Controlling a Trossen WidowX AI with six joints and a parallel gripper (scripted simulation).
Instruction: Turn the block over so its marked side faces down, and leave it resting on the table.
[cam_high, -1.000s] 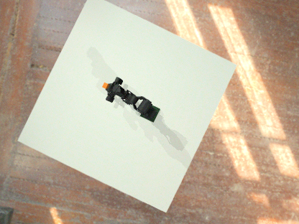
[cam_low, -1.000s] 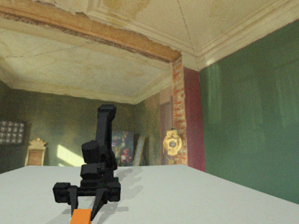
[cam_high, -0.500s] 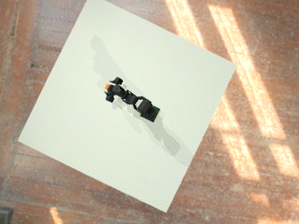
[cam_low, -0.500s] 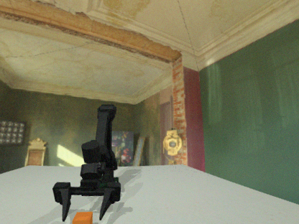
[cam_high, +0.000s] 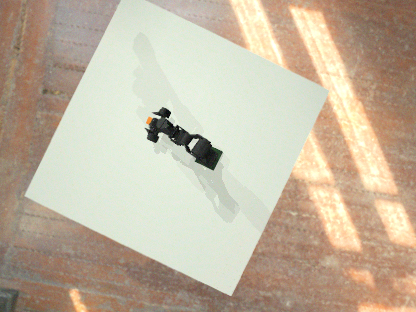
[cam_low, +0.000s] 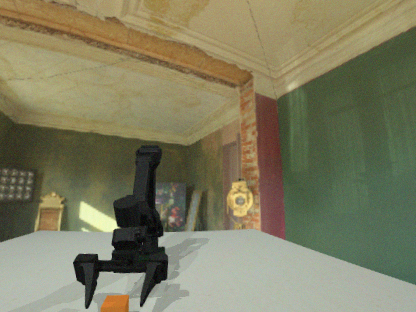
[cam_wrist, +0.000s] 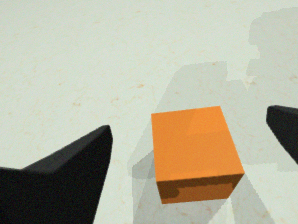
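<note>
The orange block (cam_high: 149, 120) (cam_low: 115, 304) (cam_wrist: 195, 145) sits on the pale table (cam_high: 225, 90) (cam_low: 240, 270) (cam_wrist: 50, 60). The wrist view shows its bright upper face and a darker, shaded side face. No clear mark shows on either; its underside and far sides are hidden. My gripper (cam_high: 150, 121) (cam_low: 115, 305) (cam_wrist: 186, 123) is wide open and empty. In the wrist view its fingers stand on either side of the block, with a visible gap at each side. In the exterior view the fingertips are beside the block, whose lower part is cut off by the frame edge.
The arm's base (cam_high: 215, 159) stands near the middle of the table, and the arm reaches from it to the block. Shadows of the arm cross the table top. The table's edges show in the top view, with a reddish floor (cam_high: 310, 270) beyond.
</note>
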